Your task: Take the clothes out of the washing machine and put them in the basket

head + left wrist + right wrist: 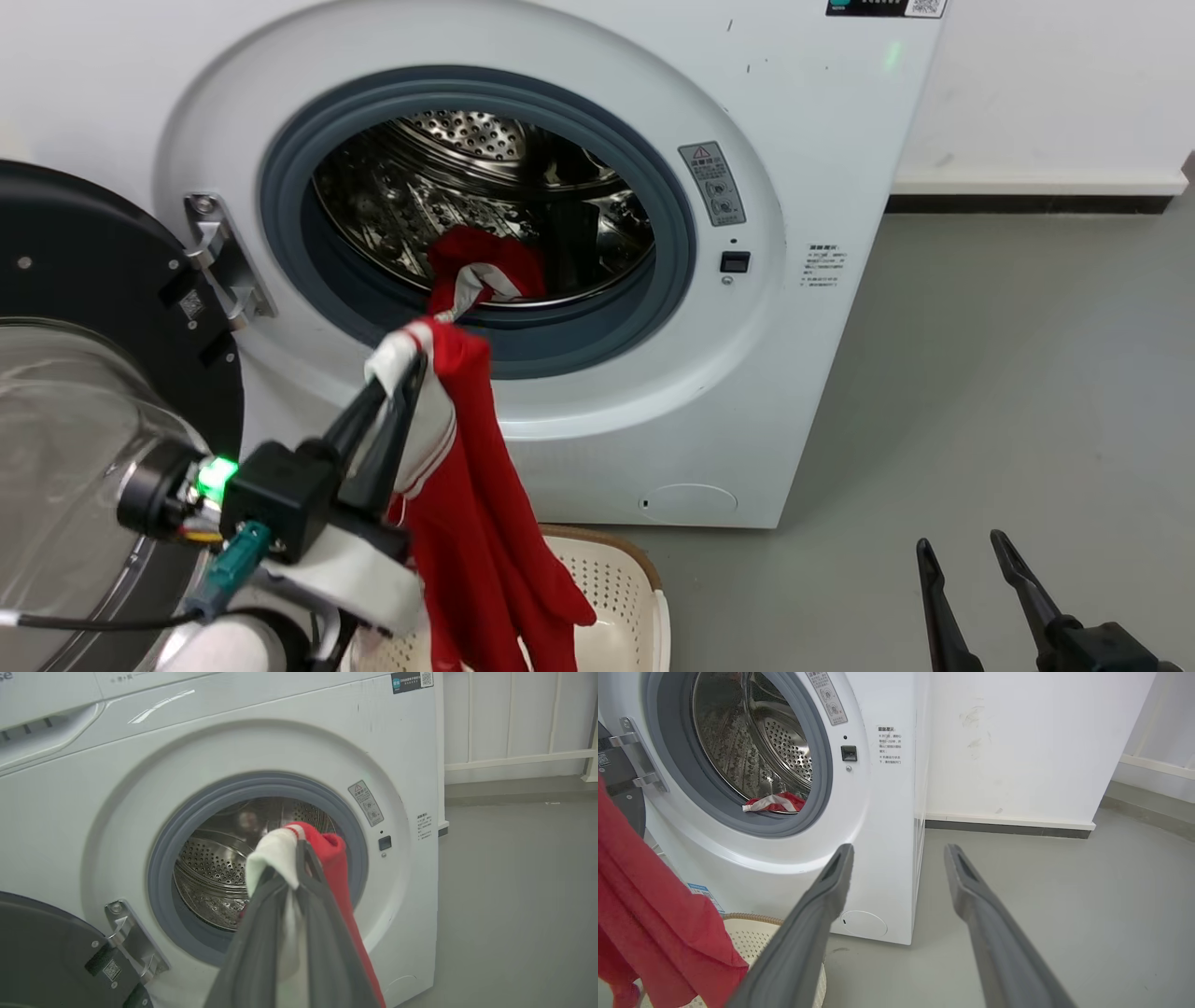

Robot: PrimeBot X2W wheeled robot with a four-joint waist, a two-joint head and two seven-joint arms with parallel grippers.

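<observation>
Two red garments, one out, one still inside. The left claw [408,366] pinches the hanging garment [476,485] by its white-trimmed edge. It drapes long and vertical, its hem low over the basket [611,574] on the floor [980,373] directly beneath, so a straight release should do. The second garment [485,257] lies bunched at the front lip of the washing machine [822,168]. The right claw [962,546] hangs spread, well apart.

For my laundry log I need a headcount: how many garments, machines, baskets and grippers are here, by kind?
Red garments: 2, the held garment in the left gripper and the drum garment
Washing machine: 1
Basket: 1
Grippers: 2, counting the right gripper
Total: 6
</observation>
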